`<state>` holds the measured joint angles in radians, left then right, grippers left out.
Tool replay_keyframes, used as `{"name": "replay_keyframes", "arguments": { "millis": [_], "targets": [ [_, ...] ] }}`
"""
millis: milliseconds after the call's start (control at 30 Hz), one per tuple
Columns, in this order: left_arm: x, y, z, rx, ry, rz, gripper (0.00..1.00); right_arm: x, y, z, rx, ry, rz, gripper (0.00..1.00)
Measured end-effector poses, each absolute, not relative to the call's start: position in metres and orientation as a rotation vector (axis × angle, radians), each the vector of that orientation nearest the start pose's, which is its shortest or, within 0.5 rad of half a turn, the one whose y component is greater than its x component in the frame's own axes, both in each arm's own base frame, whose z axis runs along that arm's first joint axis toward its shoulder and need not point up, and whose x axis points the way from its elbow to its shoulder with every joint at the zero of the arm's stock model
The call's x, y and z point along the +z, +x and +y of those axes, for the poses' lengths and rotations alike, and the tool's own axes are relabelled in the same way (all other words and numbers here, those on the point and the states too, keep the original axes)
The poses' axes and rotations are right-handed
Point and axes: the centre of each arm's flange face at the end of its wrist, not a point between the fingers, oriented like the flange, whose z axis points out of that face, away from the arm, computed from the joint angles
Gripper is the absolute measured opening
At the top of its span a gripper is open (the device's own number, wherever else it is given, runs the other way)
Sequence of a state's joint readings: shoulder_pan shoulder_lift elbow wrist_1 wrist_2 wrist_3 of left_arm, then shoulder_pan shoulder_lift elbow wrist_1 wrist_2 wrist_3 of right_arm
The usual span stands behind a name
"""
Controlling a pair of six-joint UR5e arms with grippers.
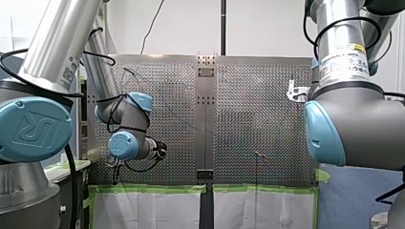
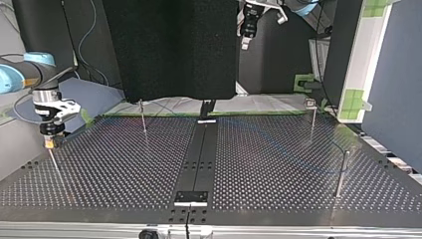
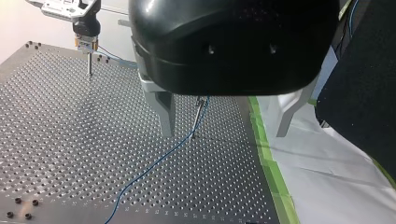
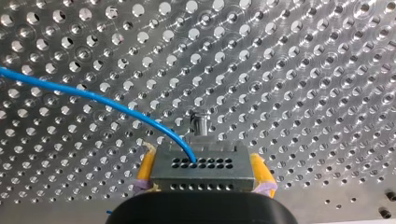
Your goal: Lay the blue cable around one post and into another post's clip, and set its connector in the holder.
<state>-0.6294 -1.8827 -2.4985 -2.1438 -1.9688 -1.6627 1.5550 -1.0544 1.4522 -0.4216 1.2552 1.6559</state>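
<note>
A thin blue cable (image 4: 93, 95) runs over the perforated plate into a grey metal connector (image 4: 201, 173). My right gripper (image 4: 204, 161) is shut on that connector, with a yellow pad (image 4: 146, 164) against each side, just above a small metal holder post (image 4: 200, 123). In the top view this gripper (image 2: 50, 142) stands over the thin post (image 2: 54, 164) at the left. My left gripper (image 3: 224, 133) hangs open above the plate, its fingers (image 3: 164, 112) well away from a slim post (image 3: 200, 114) that the cable (image 3: 154, 168) passes. It holds nothing.
More thin posts stand on the plate (image 2: 124, 169): one at the back (image 2: 143, 117), one with a clip top (image 2: 311, 117) and one at the top view's right (image 2: 342, 174). A black centre rail (image 2: 199, 159) divides the plate. Green tape (image 3: 264, 144) marks its edge.
</note>
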Motion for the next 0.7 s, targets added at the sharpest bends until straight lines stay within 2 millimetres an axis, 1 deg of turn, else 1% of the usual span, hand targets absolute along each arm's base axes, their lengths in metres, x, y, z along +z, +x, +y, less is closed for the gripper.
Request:
{"name": "replay_keyframes", "arguments": {
  "millis": [33,67,100,133,167,200,233,267,300,333,700],
  "targets": [
    [0.0773,0.2055,-0.2669,-0.156,0.201,1.785,1.0,0.2828,0.1536,-0.6709,1.494,1.381,-1.102,0.27],
    [0.0773,0.2055,-0.2669,-0.156,0.201,1.785,1.0,0.2829,0.1536,-0.6709,1.493,1.382,-1.101,0.45],
    [0.0773,0.2055,-0.2668,-0.156,0.201,1.785,1.0,0.2828,0.1536,-0.6708,1.491,1.382,-1.101,0.45],
    [0.0773,0.2055,-0.2668,-0.156,0.201,1.785,1.0,0.2829,0.1537,-0.6708,1.491,1.383,-1.1,0.64],
    [0.0773,0.2055,-0.2669,-0.156,0.201,1.785,1.0,0.2828,0.1537,-0.6708,1.49,1.383,-1.1,0.75],
    [0.0773,0.2055,-0.2668,-0.156,0.201,1.785,1.0,0.2828,0.1536,-0.6708,1.489,1.384,-1.1,0.75],
    [0.0773,0.2055,-0.2668,-0.156,0.201,1.785,1.0,0.2829,0.1537,-0.6707,1.489,1.384,-1.1,0.88],
    [0.0773,0.2055,-0.2668,-0.156,0.201,1.785,1.0,0.2818,0.1538,-0.6704,1.487,1.387,-1.103,0.94],
    [0.0773,0.2055,-0.2668,-0.156,0.201,1.785,1.0,0.2807,0.1536,-0.6704,1.486,1.388,-1.106,0.94],
    [0.0773,0.2055,-0.2668,-0.156,0.201,1.785,1.0,0.2809,0.1535,-0.6705,1.487,1.386,-1.105,0.98],
    [0.0773,0.2056,-0.2668,-0.156,0.201,1.785,1.0,0.2839,0.1531,-0.6722,1.498,1.368,-1.098,0.98]
  ]
}}
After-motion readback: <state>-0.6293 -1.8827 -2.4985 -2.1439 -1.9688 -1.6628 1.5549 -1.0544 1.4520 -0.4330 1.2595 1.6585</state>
